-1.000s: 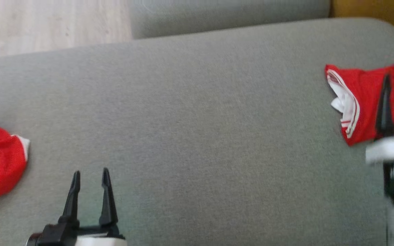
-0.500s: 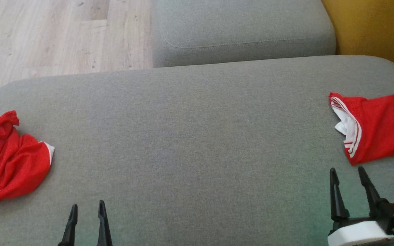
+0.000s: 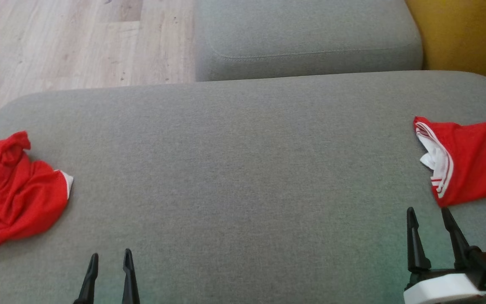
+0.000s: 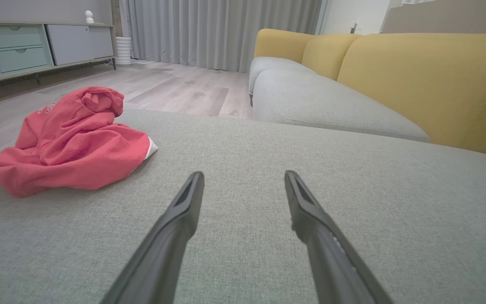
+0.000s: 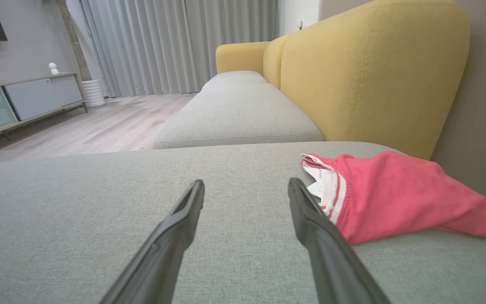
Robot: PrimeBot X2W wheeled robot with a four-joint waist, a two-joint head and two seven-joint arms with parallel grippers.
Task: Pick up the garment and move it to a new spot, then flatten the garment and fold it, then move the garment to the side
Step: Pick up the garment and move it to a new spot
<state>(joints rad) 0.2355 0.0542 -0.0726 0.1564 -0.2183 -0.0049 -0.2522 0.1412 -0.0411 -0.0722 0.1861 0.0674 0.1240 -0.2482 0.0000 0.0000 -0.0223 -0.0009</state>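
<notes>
On the left of the grey seat cushion (image 3: 243, 169) lies a crumpled red garment (image 3: 15, 194), a loose heap with a white cuff edge; it looks like thin sports mesh, so it is probably light, soft and limp, and it should sag and slide when lifted; a good hold seems to be the raised fold on top of the heap or the white-edged hem at its right side, pinched deep so that the cloth cannot slip out; the left gripper (image 3: 110, 255) hovers low over bare cushion near this heap but apart from it, its two dark fingers spread wide with nothing between them; the right gripper (image 3: 427, 213) is spread wide and empty too; its outer fingertip stands just beside the lower corner of a folded red garment (image 3: 475, 162) with white striped trim, and whether it touches cannot be told; this one lies flat at the far right of the cushion, so for it the fold and the move aside look done, and the heap seems next to be picked up; further back a second grey cushion (image 3: 306, 38) joins, with a yellow backrest (image 3: 466, 33) at its right and pale wooden floor (image 3: 57, 42) at its left; farthest, the left wrist view shows grey curtains (image 4: 226, 29) and a low cabinet (image 4: 36, 42).
</notes>
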